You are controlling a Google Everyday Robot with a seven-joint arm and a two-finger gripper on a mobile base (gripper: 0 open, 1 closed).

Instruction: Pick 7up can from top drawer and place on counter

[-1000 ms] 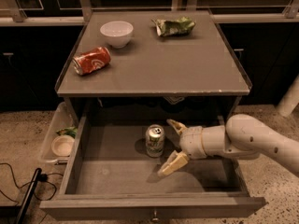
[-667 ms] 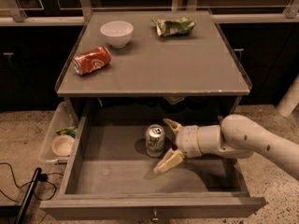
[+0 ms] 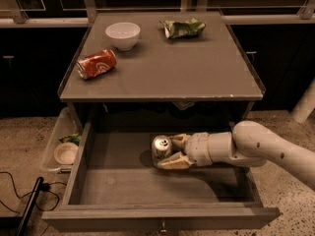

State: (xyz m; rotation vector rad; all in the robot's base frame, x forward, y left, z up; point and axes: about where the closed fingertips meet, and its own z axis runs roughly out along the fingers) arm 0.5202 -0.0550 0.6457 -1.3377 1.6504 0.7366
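Note:
The 7up can (image 3: 160,145), silver with a shiny pull-tab top, is tilted in the middle of the open top drawer (image 3: 147,186). My gripper (image 3: 168,151) reaches in from the right, inside the drawer. Its two cream fingers (image 3: 173,162) sit on either side of the can. The can still rests on the drawer floor. The counter (image 3: 187,68) is the grey top directly above the drawer.
On the counter lie an orange-red dented can (image 3: 96,64), a white bowl (image 3: 122,35) and a crumpled green bag (image 3: 183,28). A clear plastic bin (image 3: 61,146) with small items stands left of the drawer. A black cable (image 3: 19,191) lies on the floor at the left.
My gripper has moved left to the can and its fingers have drawn together from a wide spread but do not yet clasp the can. The can has tipped toward the camera.

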